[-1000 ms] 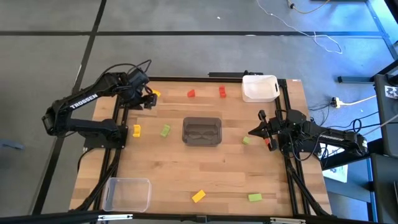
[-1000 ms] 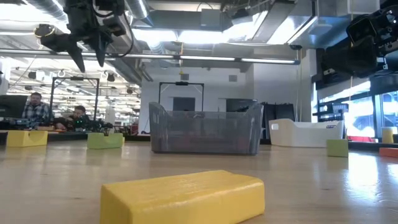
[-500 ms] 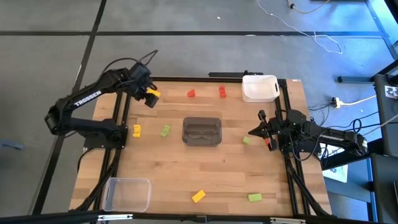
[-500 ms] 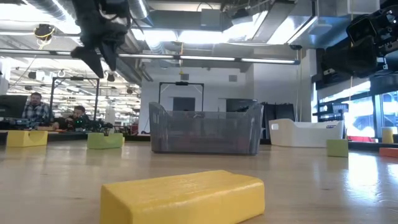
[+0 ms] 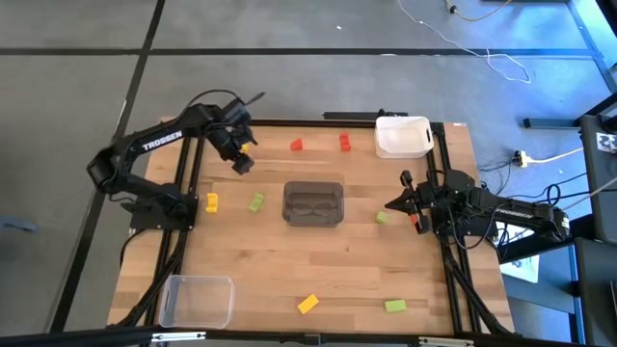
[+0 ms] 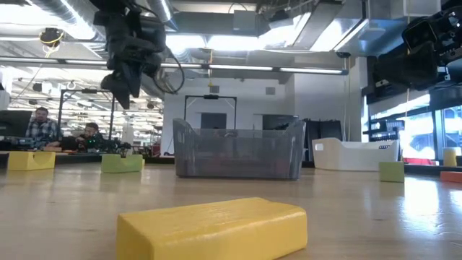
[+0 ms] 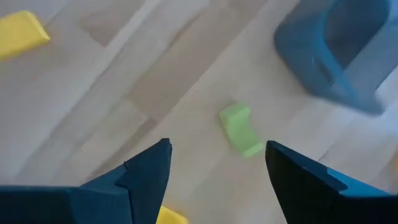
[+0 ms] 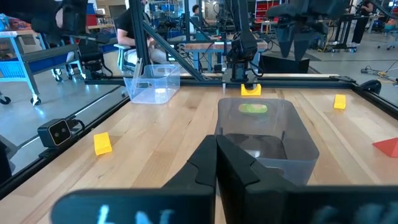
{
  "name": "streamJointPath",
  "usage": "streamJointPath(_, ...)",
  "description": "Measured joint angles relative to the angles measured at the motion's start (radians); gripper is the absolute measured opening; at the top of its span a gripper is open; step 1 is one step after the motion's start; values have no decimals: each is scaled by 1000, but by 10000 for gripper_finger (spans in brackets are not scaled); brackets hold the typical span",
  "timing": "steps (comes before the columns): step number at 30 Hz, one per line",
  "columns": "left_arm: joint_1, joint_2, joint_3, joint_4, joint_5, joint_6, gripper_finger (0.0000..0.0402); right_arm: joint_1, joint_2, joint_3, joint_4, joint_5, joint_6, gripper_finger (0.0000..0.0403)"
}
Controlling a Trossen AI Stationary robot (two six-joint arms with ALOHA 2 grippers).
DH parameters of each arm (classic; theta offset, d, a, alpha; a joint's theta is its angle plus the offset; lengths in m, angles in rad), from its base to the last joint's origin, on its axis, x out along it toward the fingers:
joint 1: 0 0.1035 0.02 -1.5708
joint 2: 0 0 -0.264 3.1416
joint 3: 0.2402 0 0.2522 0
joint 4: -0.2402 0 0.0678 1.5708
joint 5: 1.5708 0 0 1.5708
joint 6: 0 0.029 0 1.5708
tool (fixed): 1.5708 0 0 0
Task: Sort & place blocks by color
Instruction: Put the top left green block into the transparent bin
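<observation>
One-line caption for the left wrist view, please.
Open left gripper above the table, its fingers framing a green block, grey bin beyond.

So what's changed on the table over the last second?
The left claw has swung from the table's far-left corner inward toward the grey bin, open and empty, now above the green block. The yellow block seen by it earlier is still partly visible beside the claw. The right claw, shut, and the other blocks stayed put.
</observation>
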Motion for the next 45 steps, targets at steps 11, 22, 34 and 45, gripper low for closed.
streamJointPath(11,-150,36,0,-12,30,61,252,0,0,0,0,0,0,5)
streamJointPath(22,-432,36,0,-22,-176,-644,252,0,0,0,0,0,0,5)
streamJointPath(34,-633,35,-55,60,-292,-1007,252,0,0,0,0,0,3,5)
streamJointPath(45,-697,55,-202,263,-404,-1084,252,0,0,0,0,0,0,5)
